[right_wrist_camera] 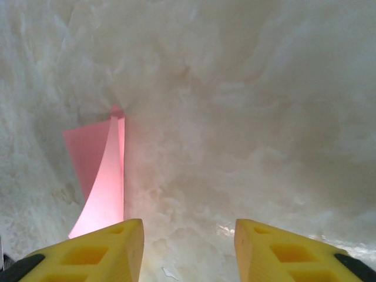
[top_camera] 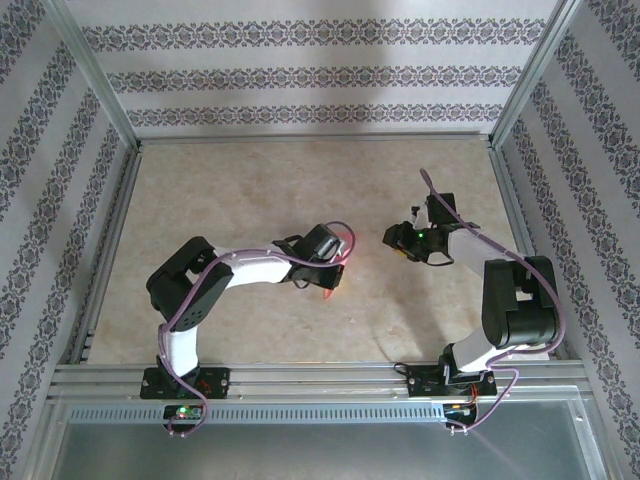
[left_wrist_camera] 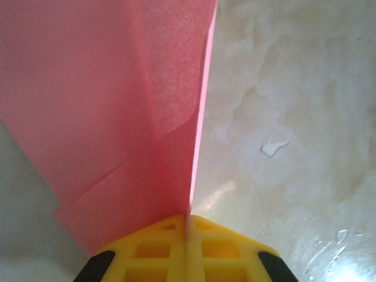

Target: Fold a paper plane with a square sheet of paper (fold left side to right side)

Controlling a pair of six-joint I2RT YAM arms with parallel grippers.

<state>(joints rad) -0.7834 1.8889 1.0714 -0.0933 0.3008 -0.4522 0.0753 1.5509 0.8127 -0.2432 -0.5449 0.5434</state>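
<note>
The salmon-pink sheet of paper [left_wrist_camera: 117, 106] is folded into overlapping layers and stands on edge above the table. My left gripper [left_wrist_camera: 188, 220] is shut on its near end, with the yellow fingers [left_wrist_camera: 153, 249] pressed together on the crease. From above, bits of the paper [top_camera: 329, 292] peek out under the left gripper [top_camera: 333, 272] near the table's middle. My right gripper [right_wrist_camera: 188, 226] is open with nothing between its fingers. It hovers a short way to the right of the paper [right_wrist_camera: 100, 170], which tapers to a point at its far end. In the top view the right gripper [top_camera: 393, 240] faces left.
The marbled beige table [top_camera: 250, 190] lies inside an aluminium frame with patterned walls on three sides. A rail [top_camera: 320, 378] along the near edge carries both arm bases. Small white flecks [left_wrist_camera: 274, 147] lie on the surface.
</note>
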